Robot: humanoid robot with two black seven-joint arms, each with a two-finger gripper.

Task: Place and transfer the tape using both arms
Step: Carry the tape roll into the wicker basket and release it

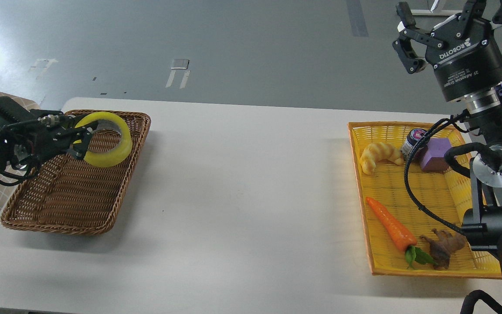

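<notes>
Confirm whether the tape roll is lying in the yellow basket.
No: the tape roll is held by the left gripper above the brown wicker basket, far from the yellow basket.

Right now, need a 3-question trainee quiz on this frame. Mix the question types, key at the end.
1. True or false: the left gripper is shut on the roll of yellow tape.
2. Which basket is the tape over?
A. the brown wicker basket
B. the yellow basket
C. neither
3. Fill in: in the yellow basket, the orange item beside the ginger root is a ____.

Key:
1. true: one finger is through the core.
2. A.
3. carrot.

The right gripper is raised, fingers open, holding nothing.
</notes>
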